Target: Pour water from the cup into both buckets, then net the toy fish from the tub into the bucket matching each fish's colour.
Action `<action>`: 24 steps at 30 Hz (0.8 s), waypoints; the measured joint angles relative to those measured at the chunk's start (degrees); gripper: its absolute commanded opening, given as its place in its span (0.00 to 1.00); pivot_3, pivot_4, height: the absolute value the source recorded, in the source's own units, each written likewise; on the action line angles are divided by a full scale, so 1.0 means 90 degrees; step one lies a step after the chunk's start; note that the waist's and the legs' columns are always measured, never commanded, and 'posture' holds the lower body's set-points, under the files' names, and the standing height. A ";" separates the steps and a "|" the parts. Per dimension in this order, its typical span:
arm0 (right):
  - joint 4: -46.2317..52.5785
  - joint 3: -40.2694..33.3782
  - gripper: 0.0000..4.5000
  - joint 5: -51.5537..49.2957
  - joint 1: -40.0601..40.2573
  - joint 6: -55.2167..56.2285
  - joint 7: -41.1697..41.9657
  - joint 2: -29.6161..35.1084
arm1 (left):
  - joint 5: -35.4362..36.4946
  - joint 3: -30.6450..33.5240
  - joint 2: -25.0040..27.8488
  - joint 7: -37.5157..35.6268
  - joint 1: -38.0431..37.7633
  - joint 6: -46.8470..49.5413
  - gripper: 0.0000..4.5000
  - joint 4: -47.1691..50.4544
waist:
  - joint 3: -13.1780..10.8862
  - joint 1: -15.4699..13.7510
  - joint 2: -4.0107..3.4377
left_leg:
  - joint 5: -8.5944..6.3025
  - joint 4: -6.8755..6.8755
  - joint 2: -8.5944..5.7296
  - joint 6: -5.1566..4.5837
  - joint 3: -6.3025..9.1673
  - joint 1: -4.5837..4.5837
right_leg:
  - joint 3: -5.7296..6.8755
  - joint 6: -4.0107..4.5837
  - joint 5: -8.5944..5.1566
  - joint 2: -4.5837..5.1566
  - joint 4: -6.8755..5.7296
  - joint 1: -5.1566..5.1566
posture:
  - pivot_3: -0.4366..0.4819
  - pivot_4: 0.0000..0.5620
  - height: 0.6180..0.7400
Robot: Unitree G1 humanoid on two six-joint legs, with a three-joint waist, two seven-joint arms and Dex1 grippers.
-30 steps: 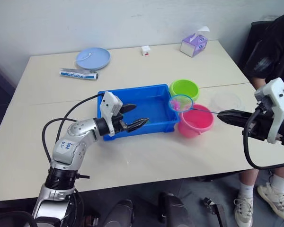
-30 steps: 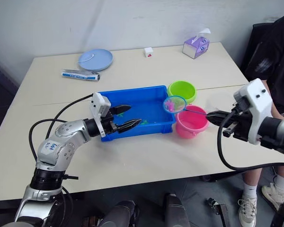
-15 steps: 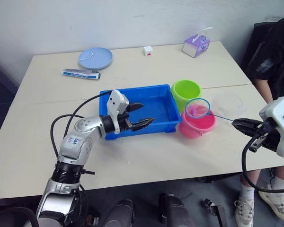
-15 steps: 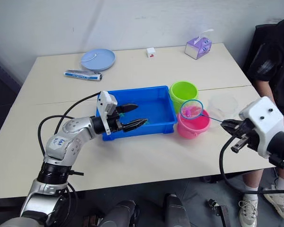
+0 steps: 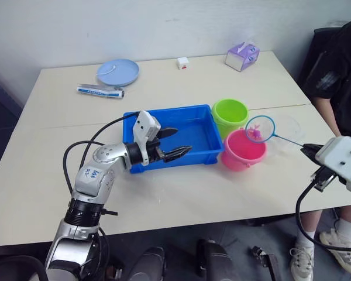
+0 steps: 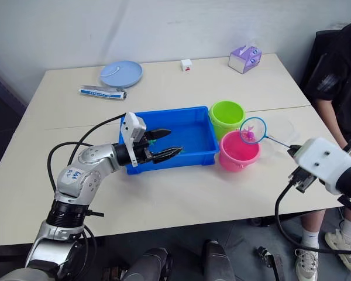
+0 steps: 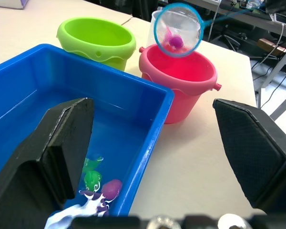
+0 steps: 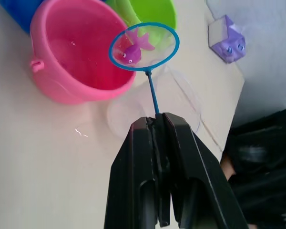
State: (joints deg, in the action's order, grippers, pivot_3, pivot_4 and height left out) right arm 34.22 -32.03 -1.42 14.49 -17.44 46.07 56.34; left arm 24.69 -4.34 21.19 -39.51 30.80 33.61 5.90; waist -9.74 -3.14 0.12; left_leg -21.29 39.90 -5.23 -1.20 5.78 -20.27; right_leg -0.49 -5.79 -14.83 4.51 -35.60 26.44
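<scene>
The right gripper [image 8: 158, 125], clamped on the net [image 8: 144, 46] handle, holds a pink fish [image 8: 134, 50] above the pink bucket [image 5: 242, 148] near the tabletop's right edge; tipping it in seems next.

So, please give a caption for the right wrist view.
Right gripper holds net with pink fish beside pink bucket.

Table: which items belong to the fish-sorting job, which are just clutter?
Job: tub, green bucket, pink bucket, cup, net holding a pink fish, fish left in the tub.

Clutter: pale-blue plate, tube, tissue box, small white block.
</scene>
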 measured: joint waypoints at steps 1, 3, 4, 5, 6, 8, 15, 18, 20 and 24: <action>-0.0094 0.0016 0.17 0.0198 0.0146 0.0352 0.0003 0.0000 | 0.0000 0.0000 -0.0001 0.0009 -0.0001 0.0023 0.95 0.0014 | 0.0000 0.0002 0.0000 | 0.0000 0.0000 -0.0001 0.0000 -0.0002 0.0001 | 0.0000 0.0000 0.0000 0.0000 -0.0001 0.0000 | 0.48 0.27 1.00; -0.0285 0.0016 0.17 0.0507 0.0304 0.0887 -0.0017 -0.0001 | 0.0000 0.0000 0.0001 0.0027 -0.0003 0.0046 0.95 0.0034 | 0.0000 0.0010 0.0000 | 0.0000 0.0001 -0.0001 0.0000 -0.0003 0.0003 | 0.0000 0.0000 0.0000 -0.0001 -0.0001 -0.0001 | 0.48 0.27 1.00; -0.0393 0.0016 0.17 0.0643 0.0314 0.1137 -0.0042 -0.0002 | 0.0000 0.0000 0.0000 0.0032 -0.0003 0.0066 0.95 0.0044 | 0.0000 0.0013 0.0000 | 0.0000 0.0000 -0.0001 0.0000 -0.0005 0.0004 | 0.0001 0.0000 0.0000 -0.0002 -0.0003 -0.0001 | 0.48 0.27 1.00; -0.0473 0.0016 0.17 0.0749 0.0320 0.1343 -0.0075 -0.0002 | 0.0000 0.0000 0.0000 0.0036 -0.0003 0.0081 0.95 0.0050 | 0.0000 0.0016 0.0000 | 0.0000 0.0000 0.0000 0.0000 -0.0005 0.0005 | 0.0000 0.0000 0.0000 -0.0002 -0.0003 -0.0001 | 0.48 0.27 1.00; -0.0611 0.0015 0.17 0.0921 0.0341 0.1671 -0.0135 -0.0002 | 0.0000 0.0000 -0.0002 0.0040 -0.0003 0.0093 0.95 0.0056 | 0.0000 0.0017 0.0000 | 0.0000 0.0000 0.0002 0.0000 -0.0005 0.0005 | 0.0000 0.0000 0.0000 -0.0004 -0.0003 -0.0001 | 0.48 0.27 1.00; -0.0831 0.0014 0.17 0.1196 0.0337 0.2168 -0.0255 -0.0002 | 0.0000 0.0000 -0.0001 0.0044 -0.0007 0.0098 0.95 0.0059 | 0.0000 0.0023 0.0000 | 0.0000 -0.0001 0.0001 0.0000 -0.0005 0.0006 | 0.0000 0.0000 0.0000 -0.0004 -0.0002 -0.0001 | 0.48 0.27 1.00; -0.1241 0.0001 0.17 0.1899 -0.0030 0.3728 -0.0791 0.0099 | 0.0000 0.0000 -0.0003 0.0045 -0.0038 0.0096 0.95 0.0062 | 0.0000 0.0034 0.0000 | 0.0000 0.0000 0.0001 0.0001 -0.0007 0.0007 | 0.0001 0.0000 0.0000 -0.0005 -0.0004 0.0000 | 0.48 0.27 1.00; -0.1343 0.0001 0.17 0.2043 -0.0085 0.4120 -0.0853 0.0143 | 0.0000 0.0000 -0.0003 0.0045 -0.0043 0.0092 0.95 0.0062 | 0.0000 0.0020 0.0000 | 0.0000 0.0001 -0.0001 0.0000 -0.0007 0.0006 | 0.0000 0.0000 0.0000 -0.0004 -0.0003 -0.0002 | 0.48 0.27 1.00; -0.1363 0.0001 0.17 0.2169 -0.0067 0.4425 -0.0867 0.0154 | 0.0000 0.0000 -0.0003 0.0045 -0.0060 0.0083 0.95 0.0062 | 0.0000 0.0027 0.0000 | 0.0000 0.0001 0.0000 0.0000 -0.0007 0.0007 | -0.0001 0.0000 0.0000 -0.0005 -0.0003 -0.0002 | 0.48 0.27 1.00; -0.1476 -0.0042 0.17 0.2422 0.0002 0.5001 -0.0932 0.0176 | -0.0001 0.0000 -0.0004 0.0045 -0.0139 0.0074 0.95 0.0062 | 0.0000 0.0035 0.0000 | 0.0000 0.0001 0.0001 0.0000 -0.0007 0.0007 | 0.0000 0.0000 0.0000 -0.0006 -0.0004 -0.0002 | 0.48 0.27 1.00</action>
State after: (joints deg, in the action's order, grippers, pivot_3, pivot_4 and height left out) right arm 20.94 -32.41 20.37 14.51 27.57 37.69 57.93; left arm 24.68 -4.34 21.15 -39.11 29.55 34.27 6.45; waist -9.74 -2.82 0.12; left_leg -21.28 39.90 -5.22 -1.20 5.71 -20.20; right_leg -0.50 -5.79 -14.83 4.45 -35.63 26.42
